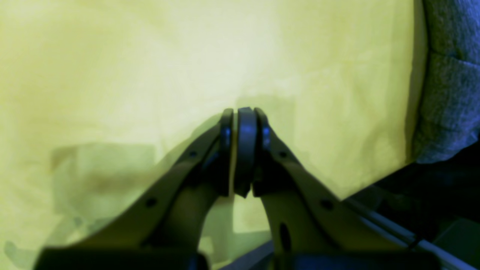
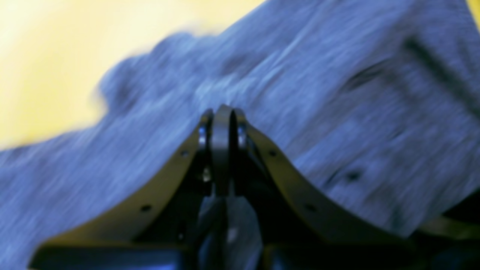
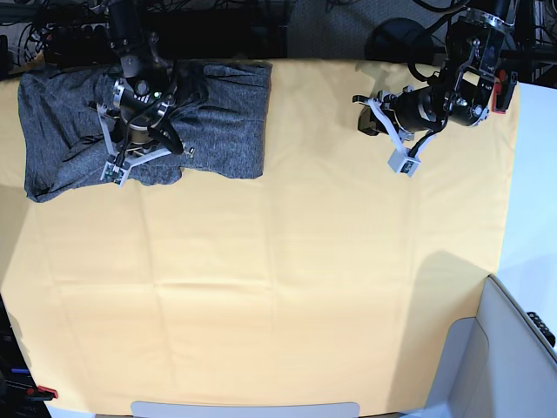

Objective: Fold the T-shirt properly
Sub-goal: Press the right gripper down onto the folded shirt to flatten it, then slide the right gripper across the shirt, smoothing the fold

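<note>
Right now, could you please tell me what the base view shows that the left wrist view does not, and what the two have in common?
Only the base view shows the whole shirt lying in a loose heap at the far corner of the yellow cloth, with the right claw above it. Only the left wrist view shows close up that the left claw is shut and holds nothing. Both show that claw over bare yellow cloth, apart from the shirt.

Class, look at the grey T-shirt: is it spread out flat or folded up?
Neither. The T-shirt lies as a long, rumpled heap in one corner of the yellow cloth, its ends sticking out.
</note>
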